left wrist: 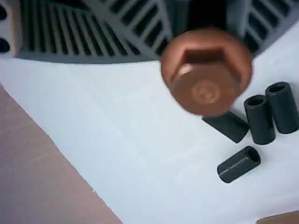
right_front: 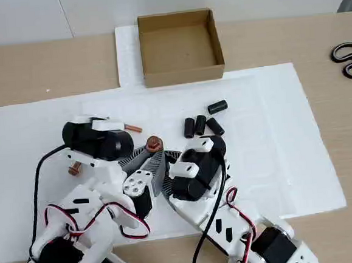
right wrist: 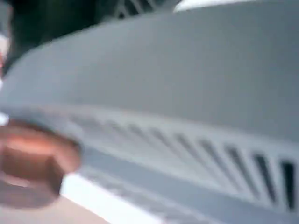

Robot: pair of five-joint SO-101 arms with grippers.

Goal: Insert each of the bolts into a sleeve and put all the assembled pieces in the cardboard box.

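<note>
A copper bolt (right_front: 154, 144) stands head-up between the two arms, where both sets of grey fingers meet. In the left wrist view its hexagonal head (left wrist: 205, 70) sits close, between the ribbed fingers of my left gripper (left wrist: 198, 23), which looks shut on it. My left gripper (right_front: 147, 158) comes at the bolt from the left and my right gripper (right_front: 165, 170) from the right. The bolt (right wrist: 32, 158) also lies beside a grey finger (right wrist: 187, 93) in the right wrist view. Several black sleeves (right_front: 200, 125) (left wrist: 259, 119) lie just right of the bolt. The cardboard box (right_front: 184, 76) stands open at the back.
Another bolt (right_front: 133, 129) lies by the left arm's motor, and a third (right_front: 75, 168) sits on its left side. One sleeve (right_front: 217, 107) lies apart, nearer the box. Scissors (right_front: 350, 60) rest at the far right edge. White paper (right_front: 285, 129) covers the table's middle.
</note>
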